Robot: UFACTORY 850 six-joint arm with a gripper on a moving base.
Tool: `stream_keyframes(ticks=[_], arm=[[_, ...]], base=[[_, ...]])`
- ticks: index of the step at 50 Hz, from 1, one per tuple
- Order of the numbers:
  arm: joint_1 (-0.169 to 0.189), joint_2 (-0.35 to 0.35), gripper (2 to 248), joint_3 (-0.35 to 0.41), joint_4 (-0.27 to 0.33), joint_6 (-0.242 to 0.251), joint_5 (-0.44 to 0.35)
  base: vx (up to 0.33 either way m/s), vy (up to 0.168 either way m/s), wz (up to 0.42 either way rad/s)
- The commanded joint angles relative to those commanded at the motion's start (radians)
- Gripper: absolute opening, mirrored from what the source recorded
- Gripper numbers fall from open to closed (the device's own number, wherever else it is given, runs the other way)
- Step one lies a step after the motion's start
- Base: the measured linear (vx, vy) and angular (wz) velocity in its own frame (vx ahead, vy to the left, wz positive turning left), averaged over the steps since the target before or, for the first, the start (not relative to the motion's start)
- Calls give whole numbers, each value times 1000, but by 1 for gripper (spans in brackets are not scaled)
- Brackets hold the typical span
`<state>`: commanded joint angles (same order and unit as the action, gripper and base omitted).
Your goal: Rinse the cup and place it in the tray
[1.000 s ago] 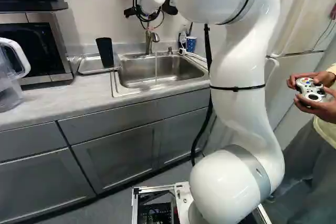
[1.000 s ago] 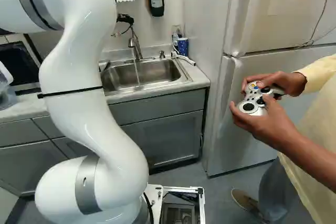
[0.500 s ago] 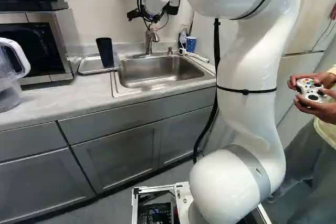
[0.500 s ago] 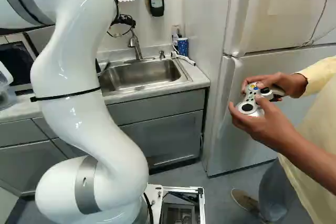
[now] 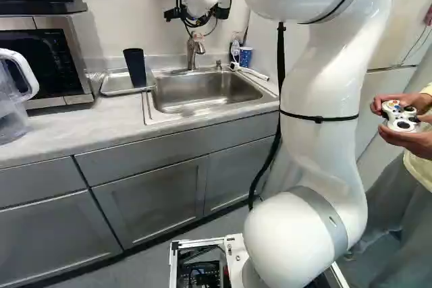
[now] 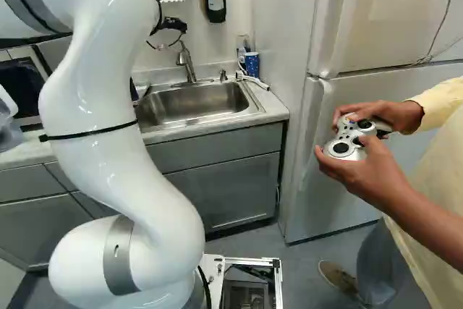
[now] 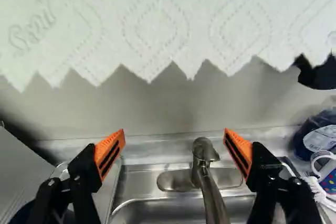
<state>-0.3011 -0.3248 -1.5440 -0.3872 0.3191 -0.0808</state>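
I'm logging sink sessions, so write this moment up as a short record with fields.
gripper: open, holding nothing
faucet: ahead of the gripper; no water stream visible
dark cup: standing in the tray, beside the sink
blue cup: by the sink's far right corner in the left base view
paper towel: hanging ahead of the gripper, jagged edge down
rinsed: cannot tell
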Motion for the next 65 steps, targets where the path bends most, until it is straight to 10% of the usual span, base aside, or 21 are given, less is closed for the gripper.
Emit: stream_keyframes(ticks=[65], arm=[[-77,211,247,234,0,0,81]], base=[[0,0,0]])
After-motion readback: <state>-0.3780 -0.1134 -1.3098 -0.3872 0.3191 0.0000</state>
